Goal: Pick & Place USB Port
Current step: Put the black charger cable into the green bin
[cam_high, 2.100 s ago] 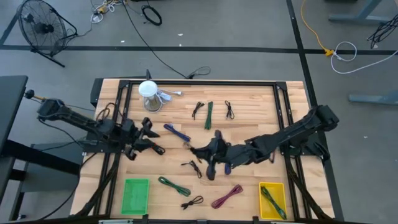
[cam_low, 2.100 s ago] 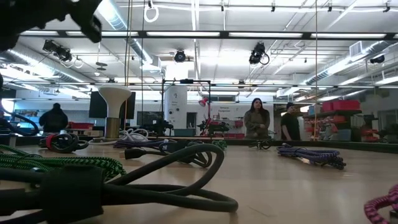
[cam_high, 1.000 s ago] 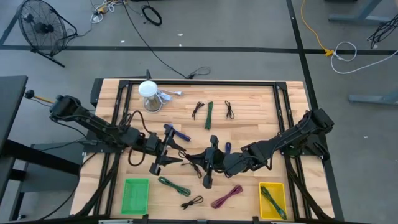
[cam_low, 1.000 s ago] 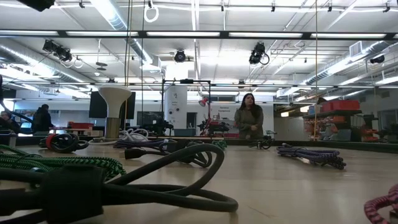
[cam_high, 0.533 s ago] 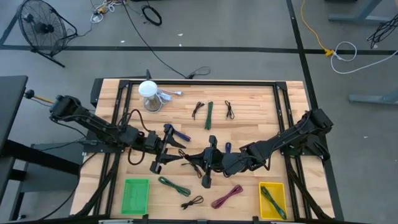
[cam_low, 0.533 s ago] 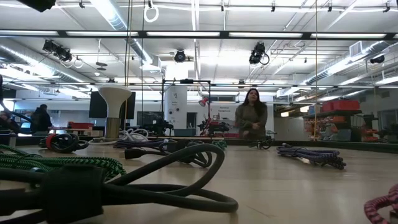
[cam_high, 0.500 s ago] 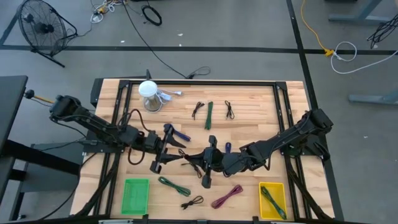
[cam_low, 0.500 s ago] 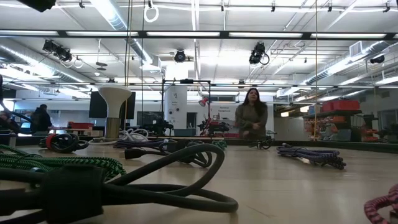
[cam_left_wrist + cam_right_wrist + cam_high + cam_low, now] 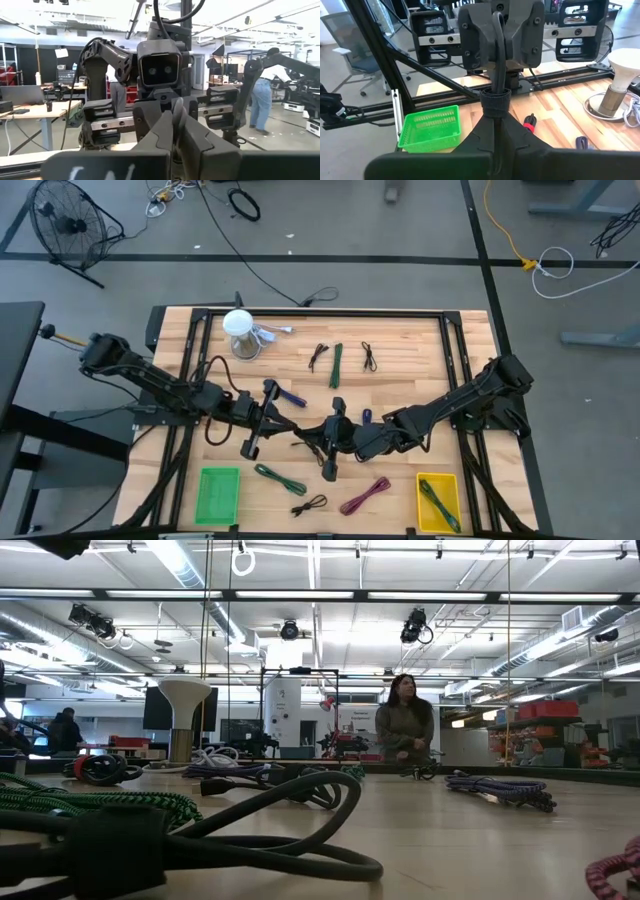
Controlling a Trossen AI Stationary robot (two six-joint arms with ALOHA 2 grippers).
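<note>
Both arms meet near the middle of the worktop (image 9: 470,350), and a black cable (image 9: 312,443) is strung between them; the left end effector (image 9: 283,433) is clenched on one end of it and the right end effector (image 9: 322,437) on the other, so the two face each other almost nose to nose. In the left wrist view the cable (image 9: 176,120) rises as a thin loop out of closed fingers toward the opposite arm; in the right wrist view the banded bundle (image 9: 495,95) stands between shut fingers, with the other end effector (image 9: 500,35) just beyond.

The cable's long axis runs roughly 9 to 3 o'clock on the high view, from one grip to the other; neither arm is nearer, as both hold it.

The green basket (image 9: 218,494) lies toward 7 o'clock from the shared grip, on the left arm's side; the yellow bin (image 9: 437,502) lies toward 4 o'clock, on the right arm's side. My judgement is that this is a hand-over, and which arm lets go decides which container is served; which one it will be cannot be told.
</note>
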